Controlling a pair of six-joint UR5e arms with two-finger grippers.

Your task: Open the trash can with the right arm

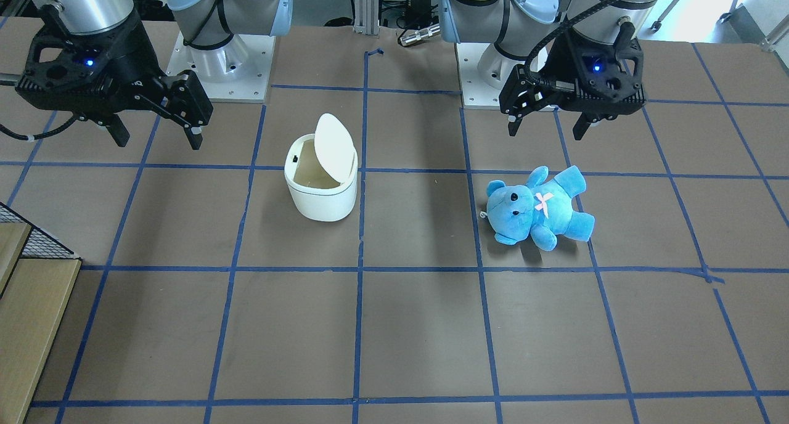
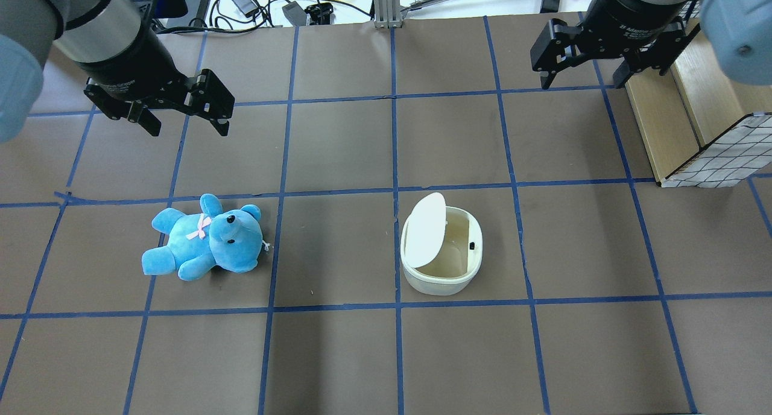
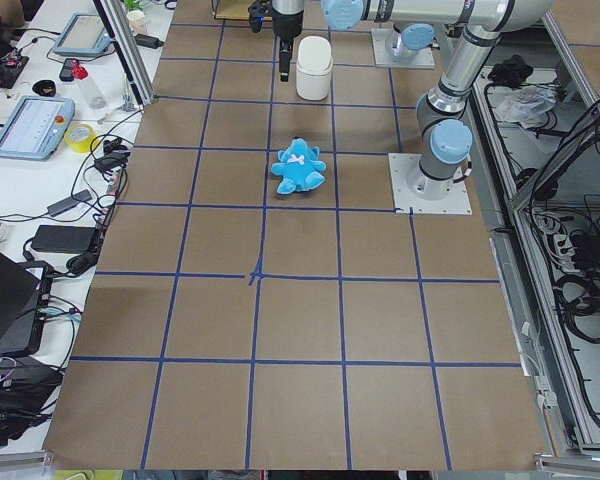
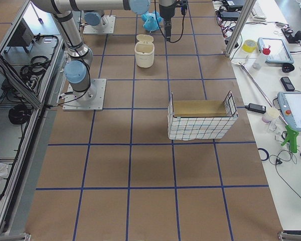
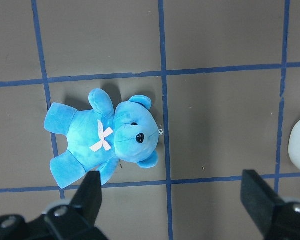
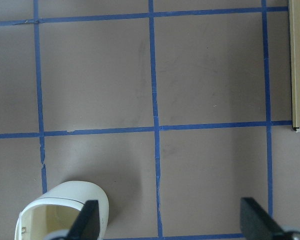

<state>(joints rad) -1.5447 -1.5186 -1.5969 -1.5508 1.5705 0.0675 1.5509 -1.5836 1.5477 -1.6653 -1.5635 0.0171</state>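
The white trash can (image 2: 441, 274) stands on the table with its flat lid (image 2: 425, 229) tipped up on edge, so the inside shows. It also shows in the front view (image 1: 320, 196) and at the lower left of the right wrist view (image 6: 72, 197). My right gripper (image 2: 582, 82) is open and empty. It hangs above the table, beyond the can and to its right, apart from it; in the front view (image 1: 158, 139) it is left of the can. My left gripper (image 2: 188, 128) is open and empty above the blue teddy (image 2: 205, 239).
A wooden box with a wire-mesh side (image 2: 693, 119) stands at the table's right edge, close to my right gripper. The teddy (image 5: 105, 137) lies on its back below my left gripper (image 5: 175, 200). Blue tape lines grid the brown table.
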